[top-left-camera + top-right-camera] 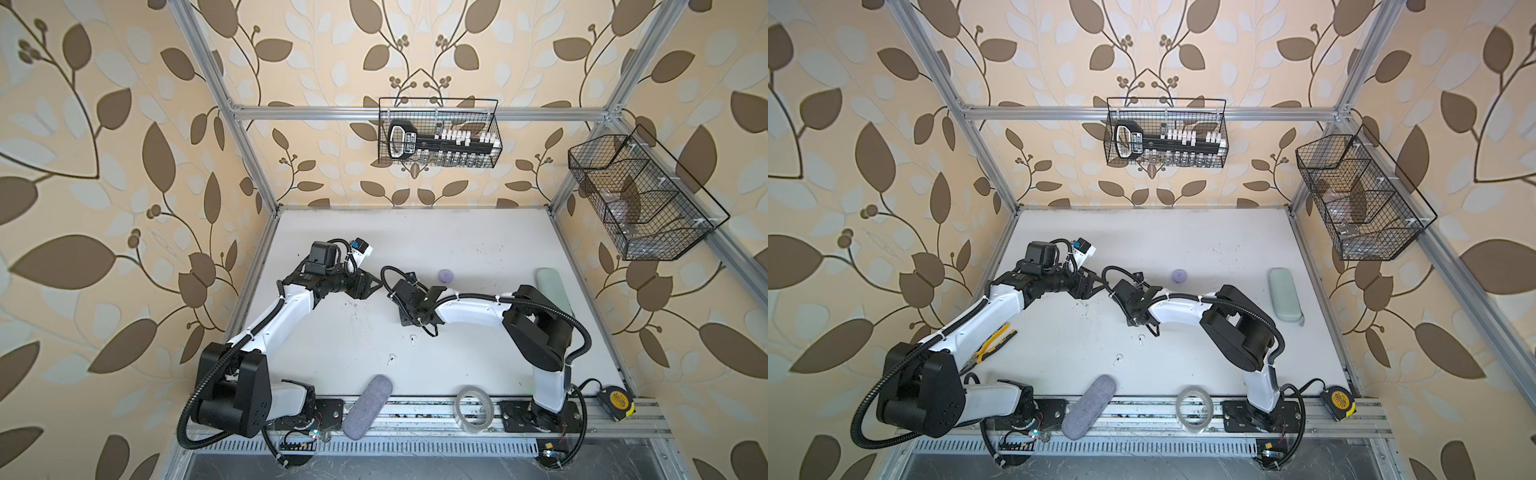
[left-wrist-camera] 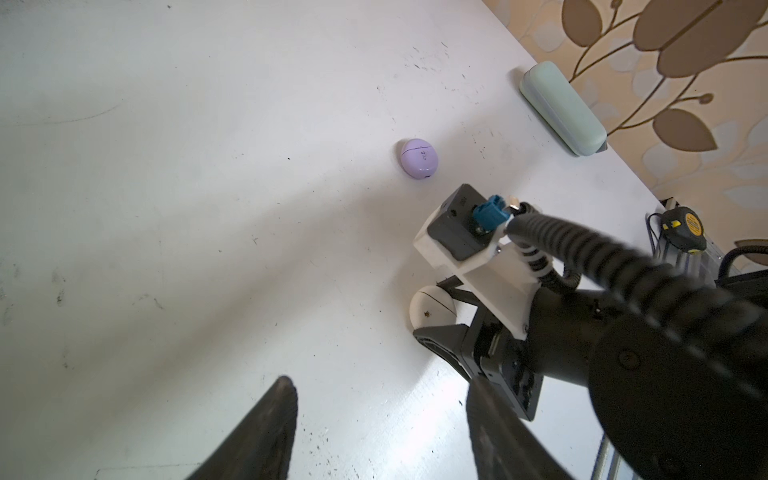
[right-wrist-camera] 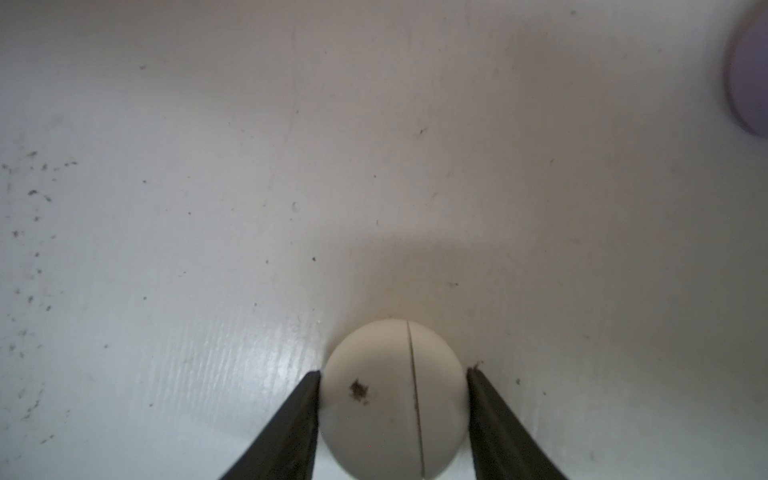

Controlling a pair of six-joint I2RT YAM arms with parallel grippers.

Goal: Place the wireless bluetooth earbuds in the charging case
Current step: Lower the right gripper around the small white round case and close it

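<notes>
Tabletop [image 1: 457, 249] holds a shut lilac case [image 2: 417, 159]; right claw [image 3: 393, 372] clamps the closed white case [image 3: 386, 411], left claw [image 2: 379, 381] apart.

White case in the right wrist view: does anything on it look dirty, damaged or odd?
Yes. The white case, held by the right gripper, bears a dark smudge on its shell, apart from the lid seam. No crack shows.
</notes>
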